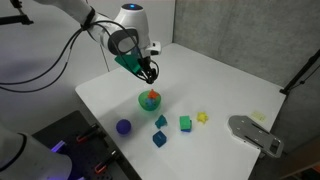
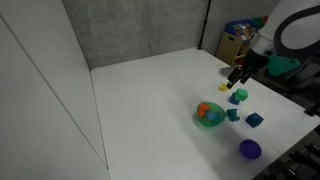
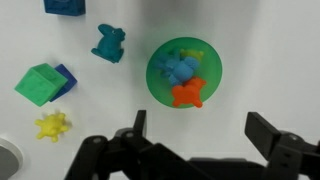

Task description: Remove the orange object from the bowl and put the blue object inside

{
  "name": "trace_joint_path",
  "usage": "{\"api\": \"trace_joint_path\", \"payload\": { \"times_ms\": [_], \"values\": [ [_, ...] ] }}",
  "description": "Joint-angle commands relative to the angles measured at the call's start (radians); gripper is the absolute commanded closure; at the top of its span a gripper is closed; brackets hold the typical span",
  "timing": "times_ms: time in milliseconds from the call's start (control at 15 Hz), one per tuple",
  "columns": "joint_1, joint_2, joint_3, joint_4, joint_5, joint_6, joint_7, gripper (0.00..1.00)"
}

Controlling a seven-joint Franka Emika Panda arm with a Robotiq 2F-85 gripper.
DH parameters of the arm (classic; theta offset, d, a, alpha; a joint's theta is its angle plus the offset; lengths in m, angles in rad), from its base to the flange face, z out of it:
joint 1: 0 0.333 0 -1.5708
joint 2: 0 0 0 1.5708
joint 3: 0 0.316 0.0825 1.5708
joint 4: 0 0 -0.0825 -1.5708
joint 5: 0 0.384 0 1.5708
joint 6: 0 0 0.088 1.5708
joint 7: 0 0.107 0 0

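Note:
The green bowl (image 1: pixel 143 100) stands near the middle of the white table, and it shows in both exterior views (image 2: pixel 213 123). The orange object (image 3: pixel 188 94) lies inside the bowl (image 3: pixel 157 78), next to a teal-blue toy piece (image 3: pixel 180 67). My gripper (image 3: pixel 200 130) is open and empty. It hangs above the table just beside the bowl, seen in both exterior views (image 1: pixel 148 70) (image 2: pixel 238 78). The blue object, a dark purple ball (image 1: pixel 123 127) (image 2: pixel 249 149), lies on the table apart from the bowl. It is out of the wrist view.
A teal block, a teal animal figure, a green cube (image 1: pixel 185 124) and a small yellow piece (image 1: pixel 202 117) lie close to the bowl. A grey flat device (image 1: pixel 255 135) sits at the table edge. Boxes (image 2: pixel 236 42) stand beyond the table.

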Motion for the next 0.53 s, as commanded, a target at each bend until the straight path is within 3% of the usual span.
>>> {"api": "trace_joint_path", "payload": {
  "times_ms": [0,467],
  "values": [
    [0.006,0.153,0.040,0.088,0.073,0.079,-0.044,0.00],
    [0.001,0.419,0.065,0.231,0.007,0.184,-0.034,0.00]
  ]
}}
